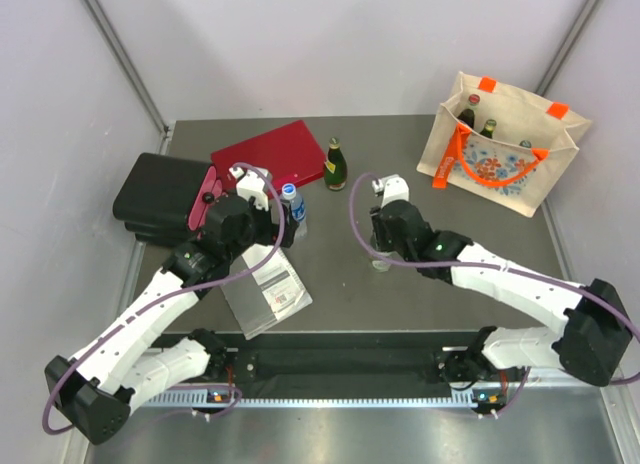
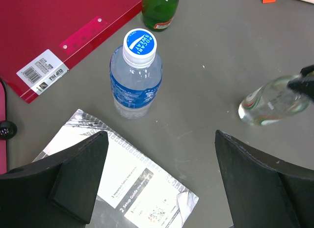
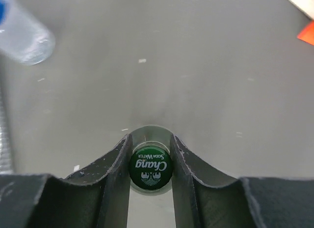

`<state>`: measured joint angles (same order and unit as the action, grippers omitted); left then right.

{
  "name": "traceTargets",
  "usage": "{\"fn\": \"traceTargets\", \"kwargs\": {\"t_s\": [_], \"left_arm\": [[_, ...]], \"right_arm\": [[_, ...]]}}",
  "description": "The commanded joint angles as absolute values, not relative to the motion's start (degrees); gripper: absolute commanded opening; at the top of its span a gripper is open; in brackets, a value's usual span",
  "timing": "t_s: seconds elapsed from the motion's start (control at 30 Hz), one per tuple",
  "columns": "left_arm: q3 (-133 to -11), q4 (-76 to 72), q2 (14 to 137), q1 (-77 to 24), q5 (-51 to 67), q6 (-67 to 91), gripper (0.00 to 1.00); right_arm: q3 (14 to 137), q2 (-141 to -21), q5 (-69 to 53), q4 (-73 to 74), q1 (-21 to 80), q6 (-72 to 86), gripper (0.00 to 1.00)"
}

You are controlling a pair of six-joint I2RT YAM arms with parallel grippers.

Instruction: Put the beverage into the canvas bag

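The beige canvas bag (image 1: 505,154) with orange handles and a floral print stands at the back right, with several bottles inside. My right gripper (image 1: 384,246) (image 3: 150,140) is shut on the neck of a clear glass soda-water bottle (image 3: 150,166) with a green cap. The bottle is upright at the table's middle and also shows in the left wrist view (image 2: 271,102). I cannot tell whether its base touches the table. My left gripper (image 1: 284,224) (image 2: 161,139) is open and empty, just in front of a water bottle (image 2: 136,75) with a blue-and-white cap.
A dark green bottle (image 1: 335,166) stands behind the water bottle, beside a red folder (image 1: 270,156). A black case (image 1: 160,199) lies at the back left. A white and silver booklet (image 1: 266,296) lies under the left arm. Grey walls enclose the table.
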<state>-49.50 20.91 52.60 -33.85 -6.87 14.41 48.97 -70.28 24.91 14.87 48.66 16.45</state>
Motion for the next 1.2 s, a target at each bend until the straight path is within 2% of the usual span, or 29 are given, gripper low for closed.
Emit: {"fn": "traceTargets", "kwargs": {"t_s": [0.0,0.4,0.57,0.9,1.17], "left_arm": [[-49.4,18.1,51.3,-34.1,-6.1,13.8,0.93],[-50.2,19.2,53.0,-34.1,-3.6,13.6,0.94],[-50.5,19.5,53.4,-34.0,-2.2,13.9,0.94],[-50.4,19.3,51.3,-34.1,-1.0,14.2,0.94],[-50.2,19.0,50.6,-34.1,-0.4,14.6,0.94]], "right_arm": [[56.0,-66.5,23.9,17.4,41.4,13.4,0.0],[73.5,-65.7,19.2,25.3,25.4,6.1,0.0],[85.9,-68.1,16.4,27.0,17.5,3.7,0.0],[108.6,-80.3,11.4,28.4,2.4,2.4,0.0],[116.5,-88.9,9.2,25.1,-7.8,2.0,0.0]]}}
